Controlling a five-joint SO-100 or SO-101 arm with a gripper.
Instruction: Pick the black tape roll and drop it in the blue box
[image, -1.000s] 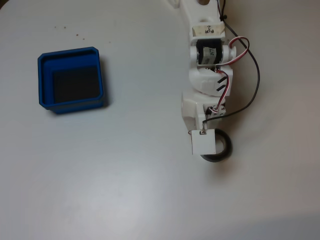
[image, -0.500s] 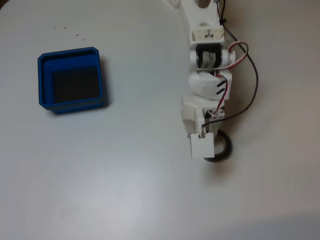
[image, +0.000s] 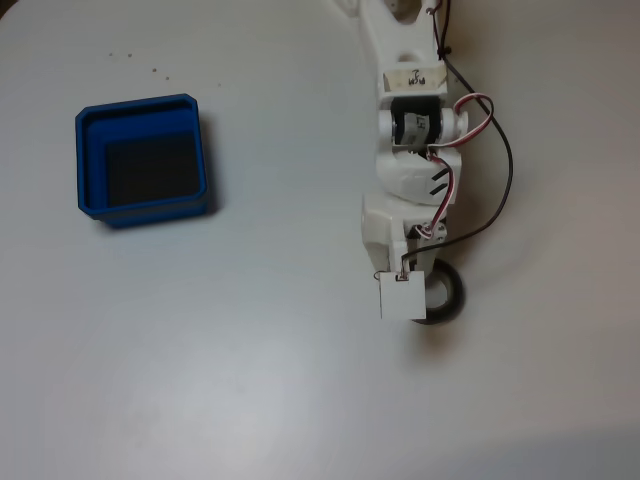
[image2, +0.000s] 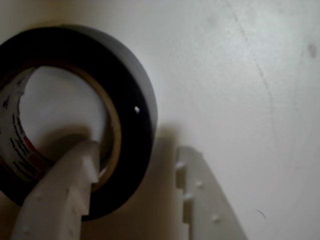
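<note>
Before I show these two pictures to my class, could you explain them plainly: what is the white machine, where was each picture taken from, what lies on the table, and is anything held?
The white machine is a small robot arm with a two-finger gripper. The fixed view looks down on a pale table from above. The wrist view comes from a camera riding on the arm, close to the gripper. On the table sit a square bright-blue plastic box with a dark floor, at the left in the fixed view, and a black tape roll with a pale core under the arm's tip. One white finger reaches inside the roll's hole, the other stands outside with a gap to the wall. The roll lies flat, not yet clamped.
</note>
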